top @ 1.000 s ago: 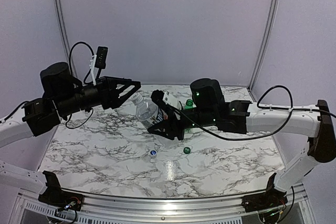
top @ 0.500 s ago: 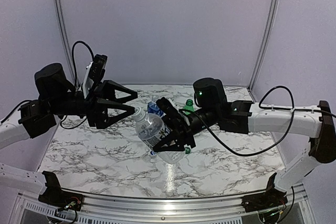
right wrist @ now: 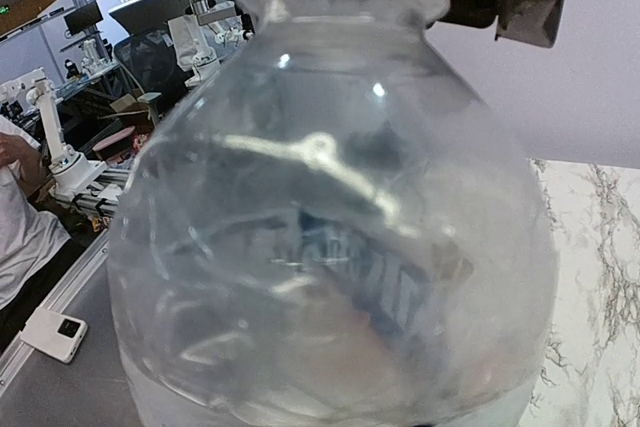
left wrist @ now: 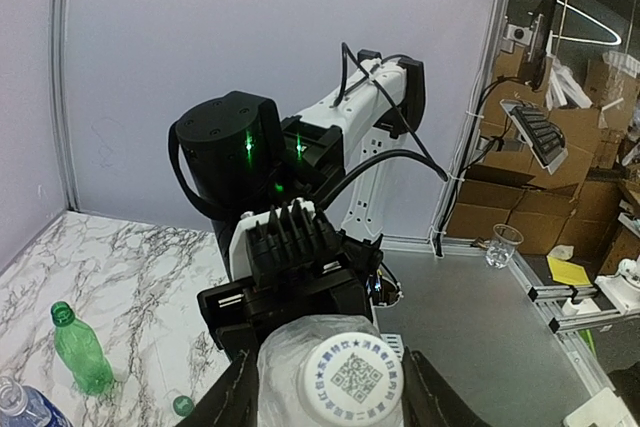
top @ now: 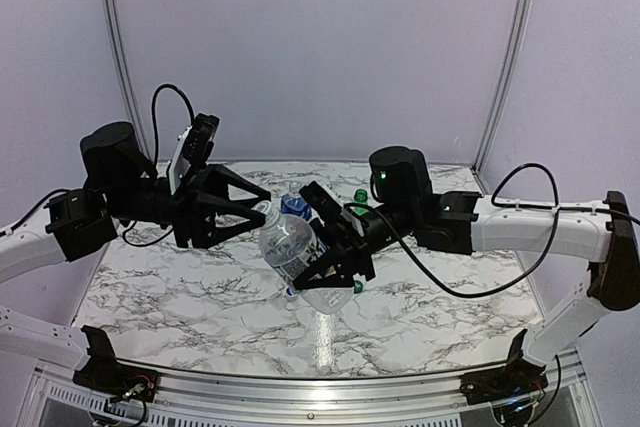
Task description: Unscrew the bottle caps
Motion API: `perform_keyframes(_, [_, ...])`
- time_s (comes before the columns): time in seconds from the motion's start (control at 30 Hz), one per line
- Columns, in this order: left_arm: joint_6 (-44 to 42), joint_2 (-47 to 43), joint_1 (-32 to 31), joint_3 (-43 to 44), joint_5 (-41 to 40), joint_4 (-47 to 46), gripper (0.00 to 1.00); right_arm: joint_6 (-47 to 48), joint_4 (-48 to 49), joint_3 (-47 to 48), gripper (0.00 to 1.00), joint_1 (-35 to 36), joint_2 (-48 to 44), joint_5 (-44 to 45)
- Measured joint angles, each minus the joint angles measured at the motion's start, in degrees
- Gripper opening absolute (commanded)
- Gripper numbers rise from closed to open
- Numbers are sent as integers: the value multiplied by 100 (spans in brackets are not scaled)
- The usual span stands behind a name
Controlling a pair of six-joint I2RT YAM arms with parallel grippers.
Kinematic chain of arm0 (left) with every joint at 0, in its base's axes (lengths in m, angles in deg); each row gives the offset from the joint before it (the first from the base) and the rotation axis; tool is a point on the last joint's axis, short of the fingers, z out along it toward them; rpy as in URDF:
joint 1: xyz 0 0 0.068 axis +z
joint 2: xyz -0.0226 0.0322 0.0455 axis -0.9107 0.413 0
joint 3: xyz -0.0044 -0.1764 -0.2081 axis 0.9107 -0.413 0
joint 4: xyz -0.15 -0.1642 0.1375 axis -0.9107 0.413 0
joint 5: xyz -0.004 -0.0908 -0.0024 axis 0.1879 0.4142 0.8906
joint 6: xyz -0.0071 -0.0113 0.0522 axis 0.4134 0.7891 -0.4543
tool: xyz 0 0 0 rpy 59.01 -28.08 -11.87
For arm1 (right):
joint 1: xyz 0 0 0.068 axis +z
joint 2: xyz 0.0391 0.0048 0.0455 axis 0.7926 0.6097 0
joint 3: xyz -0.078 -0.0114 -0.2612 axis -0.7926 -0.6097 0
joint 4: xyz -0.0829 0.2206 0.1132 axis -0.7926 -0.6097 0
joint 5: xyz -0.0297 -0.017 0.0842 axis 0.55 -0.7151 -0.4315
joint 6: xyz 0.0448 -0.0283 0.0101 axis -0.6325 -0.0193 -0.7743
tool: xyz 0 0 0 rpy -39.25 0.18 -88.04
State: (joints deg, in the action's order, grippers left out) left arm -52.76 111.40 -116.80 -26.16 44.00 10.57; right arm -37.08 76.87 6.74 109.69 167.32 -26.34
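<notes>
Left gripper (top: 258, 207) straddles white cap (left wrist: 352, 380) at frame centre; cannot tell if pinching. Right gripper (top: 318, 247) clamps bottle (top: 285, 244) mid-air, neck aimed frame-left, likely bracing for twist.

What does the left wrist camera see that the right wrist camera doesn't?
Only the left wrist view shows the green bottle standing on the marble table, a loose green cap near it, and the code printed on top of the white cap. Only the right wrist view shows the clear bottle from the side, its wide see-through belly up close. Both show that white cap on the clear bottle, with the left tool by it.
</notes>
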Motion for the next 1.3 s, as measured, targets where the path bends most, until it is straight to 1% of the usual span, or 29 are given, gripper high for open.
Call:
perform_keyframes(0.13, [-26,61,-2,17,50,0,41,-17,7,0,23,-7,68,0])
perform_keyframes(0.27, [-46,114,-2,20,94,-2,30,-50,7,0,23,-26,116,9])
perform_keyframes(0.33, [-31,120,-2,20,101,2,22,-68,13,0,22,-35,131,11])
perform_keyframes(0.47, [-107,120,0,24,83,-2,0,-105,24,0,21,-61,133,52])
perform_keyframes(0.6, [-11,118,0,24,-151,-2,0,-107,31,0,21,-94,120,299])
perform_keyframes(0.67, [131,116,-2,24,-417,-4,0,-90,13,0,20,-114,63,673])
perform_keyframes(0.73, [339,114,-17,24,-861,0,0,-35,-57,7,20,-122,2,1191])
perform_keyframes(0.9, [1377,249,-151,24,-2581,-4,0,109,-111,9,20,-109,-70,2907])
perform_keyframes(1.0, [1989,415,-284,24,-3471,-26,0,155,-173,7,20,-57,-52,3652])
perform_keyframes(1.03, [2131,455,-328,26,-3685,-44,1,166,-177,4,20,-37,-48,3842])
perform_keyframes(1.13, [2391,538,-400,52,-4065,-87,13,173,-175,-4,20,2,-46,4164])
perform_keyframes(1.3, [2417,575,-426,52,-4168,-103,41,181,-101,-70,21,7,-46,4225])
